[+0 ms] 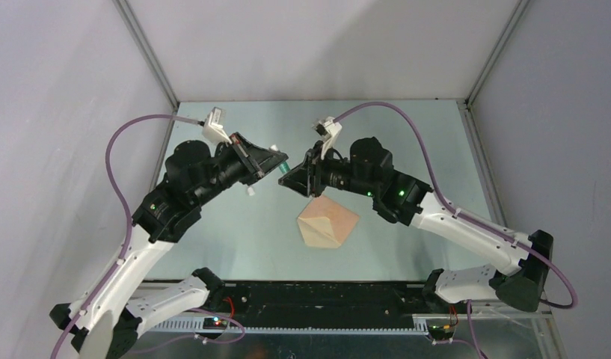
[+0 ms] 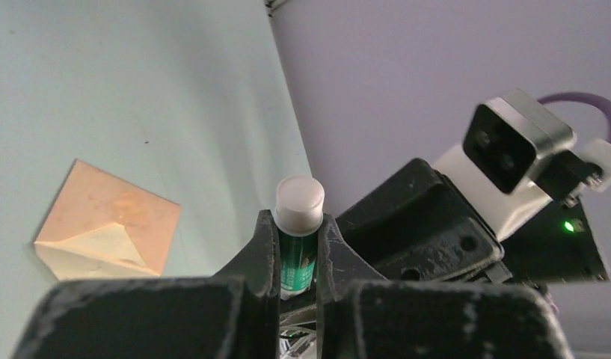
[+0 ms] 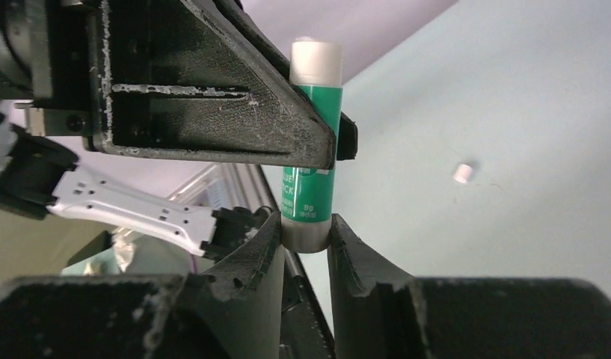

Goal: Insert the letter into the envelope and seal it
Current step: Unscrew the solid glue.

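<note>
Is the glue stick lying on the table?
No, the left gripper and the right gripper pinch the glue stick in the air above the table.

Right tool [image 3: 306,235] pinches a green glue stick [image 3: 309,191] low (white tip up); left tool [image 3: 336,146] clamps it higher.

Qty: 1 envelope [image 1: 328,222], 1 green glue stick [image 3: 311,149], 1 sm. white cap [image 3: 462,173].

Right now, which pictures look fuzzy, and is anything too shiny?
Top external: sharp, evenly lit, no glare on the envelope. Left wrist: the glue stick is clear, but the left gripper nearest the lens is blurry. Right wrist: the stick's green label is sharp, while the right gripper at the bottom looks fuzzy.
</note>
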Motion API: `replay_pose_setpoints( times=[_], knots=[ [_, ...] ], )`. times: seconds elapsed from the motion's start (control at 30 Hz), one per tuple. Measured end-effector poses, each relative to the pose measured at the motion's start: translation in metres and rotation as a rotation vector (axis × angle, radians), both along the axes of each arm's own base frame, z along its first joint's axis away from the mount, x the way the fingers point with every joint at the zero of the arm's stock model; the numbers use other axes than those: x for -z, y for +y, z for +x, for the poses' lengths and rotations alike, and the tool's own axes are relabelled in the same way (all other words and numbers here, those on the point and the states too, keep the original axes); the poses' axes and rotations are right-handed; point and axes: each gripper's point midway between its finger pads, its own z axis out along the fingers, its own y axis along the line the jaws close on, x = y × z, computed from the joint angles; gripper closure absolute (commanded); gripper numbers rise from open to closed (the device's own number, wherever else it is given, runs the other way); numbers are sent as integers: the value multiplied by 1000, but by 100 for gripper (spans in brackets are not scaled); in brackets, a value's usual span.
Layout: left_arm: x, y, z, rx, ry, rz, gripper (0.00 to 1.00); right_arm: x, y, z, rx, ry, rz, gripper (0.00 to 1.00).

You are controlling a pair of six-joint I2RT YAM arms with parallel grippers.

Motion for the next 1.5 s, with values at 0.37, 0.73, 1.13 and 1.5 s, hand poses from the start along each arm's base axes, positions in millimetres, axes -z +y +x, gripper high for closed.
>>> replay_pose_setpoints(
  times=[0.37,0.73,1.13,1.5],
  knots=[
    [-27,-15,-14,132,-150,-120,100,-27,-12,-15,-200,84,192,100],
    [-73,-25,-45,296,-351,-283,100,-72,-25,-42,-416,131,374,100],
    [-100,-32,-78,486,-537,-413,100,-95,-35,-70,-652,172,480,100],
    [-106,-36,-97,603,-640,-438,100,-99,-40,-85,-779,175,518,100]
  ],
)
